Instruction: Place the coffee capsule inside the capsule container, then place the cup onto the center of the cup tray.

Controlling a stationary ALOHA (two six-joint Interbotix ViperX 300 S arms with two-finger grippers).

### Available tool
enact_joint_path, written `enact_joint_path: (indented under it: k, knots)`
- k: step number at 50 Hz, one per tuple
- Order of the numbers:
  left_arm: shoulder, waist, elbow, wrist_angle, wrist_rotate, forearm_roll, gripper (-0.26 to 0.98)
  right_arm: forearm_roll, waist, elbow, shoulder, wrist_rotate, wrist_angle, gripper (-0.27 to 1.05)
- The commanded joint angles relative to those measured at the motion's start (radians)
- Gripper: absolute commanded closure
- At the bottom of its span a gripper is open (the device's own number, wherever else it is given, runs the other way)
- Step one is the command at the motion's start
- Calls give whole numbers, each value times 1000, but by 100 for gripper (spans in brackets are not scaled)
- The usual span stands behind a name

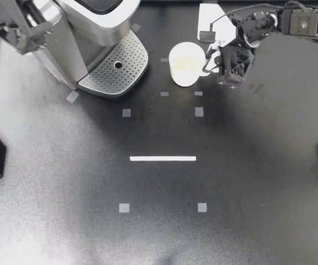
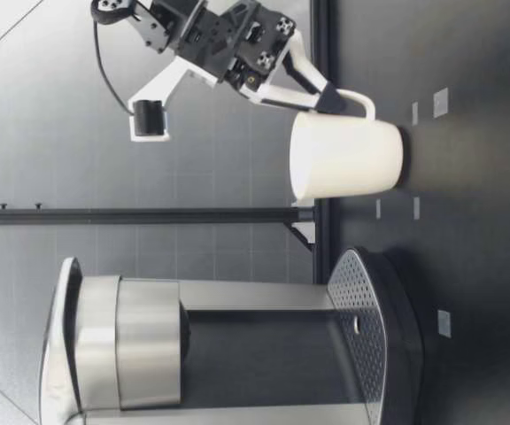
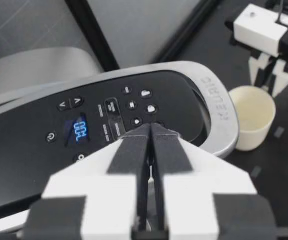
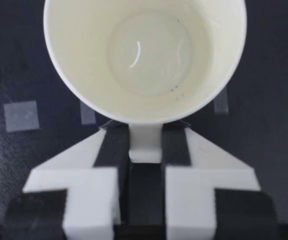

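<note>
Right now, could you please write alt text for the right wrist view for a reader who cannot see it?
The fingers of my right gripper clamp the handle of a white cup from both sides. The cup's open mouth faces the camera, with nothing visible inside. Behind it lies the dark table, marked with small tape squares.

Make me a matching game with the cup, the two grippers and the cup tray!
Things:
1. cup
2. right gripper
3. left gripper
4. cup tray

States:
A. shut on nothing, over the coffee machine buttons
B. white, nothing inside it
C. silver with little holes, nothing on it
D. shut on the handle

Pairs: 1-B, 2-D, 3-A, 4-C
</note>
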Motion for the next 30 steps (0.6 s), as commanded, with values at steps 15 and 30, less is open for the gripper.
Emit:
enact_joint_path:
  k: [15, 30]
  knots:
    - [-63, 0, 31, -57, -18, 8, 66, 83, 100, -109, -41, 20, -66, 69]
    - [-69, 0, 40, -52, -23, 8, 66, 84, 133, -224, 43, 46, -71, 69]
